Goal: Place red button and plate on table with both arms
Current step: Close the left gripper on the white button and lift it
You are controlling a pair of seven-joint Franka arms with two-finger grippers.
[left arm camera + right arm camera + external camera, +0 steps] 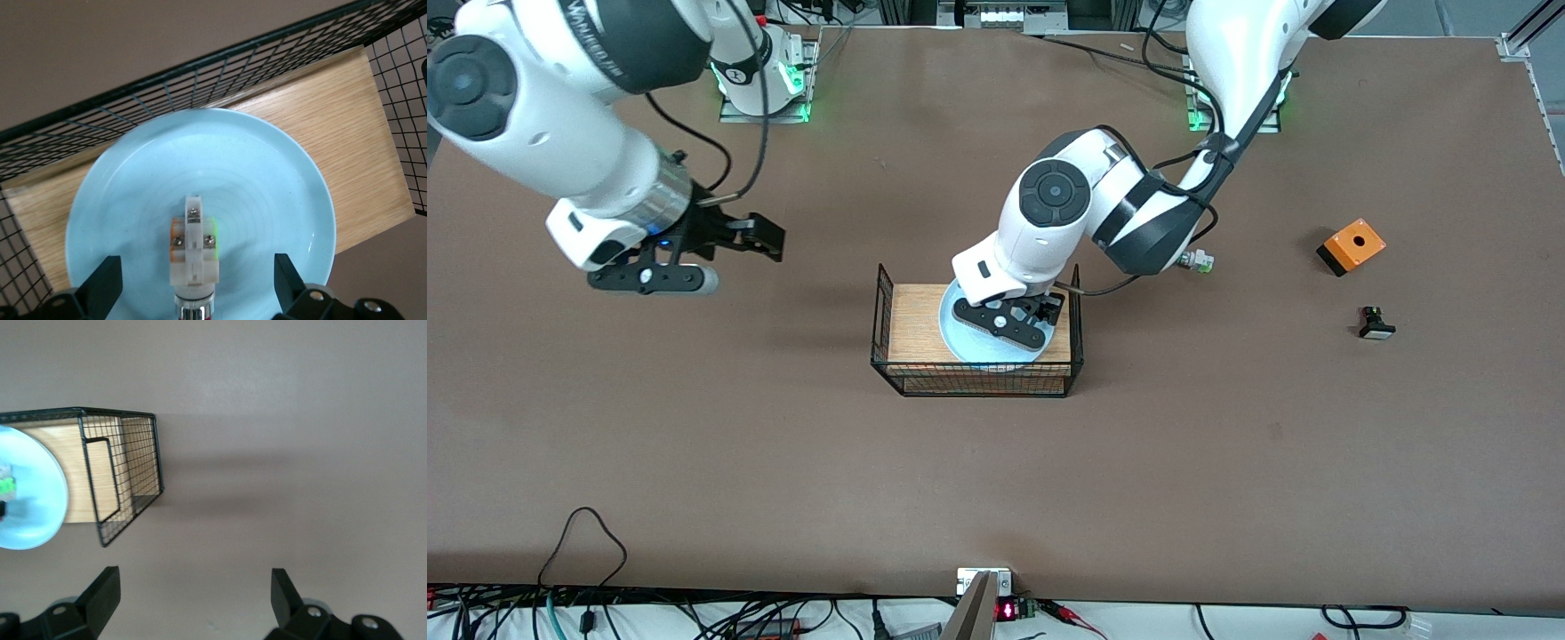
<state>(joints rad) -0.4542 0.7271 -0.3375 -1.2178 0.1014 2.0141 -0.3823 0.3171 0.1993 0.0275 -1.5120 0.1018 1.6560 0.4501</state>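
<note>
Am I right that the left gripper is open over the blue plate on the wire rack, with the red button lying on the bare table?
Not quite: the red button lies on the plate, not the bare table, as the left wrist view shows. The rest holds: the left gripper is open over the plate on the wire rack.

A: Any readable text or labels?
B: Faint lettering on the right arm (587, 53), too blurred to read. Small red-lit display (1006, 611) at the table's near edge, digits unclear.

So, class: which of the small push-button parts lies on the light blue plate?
The whitish one with green and orange bits, between the left gripper's open fingers; the green-capped and black ones lie on the table.
</note>
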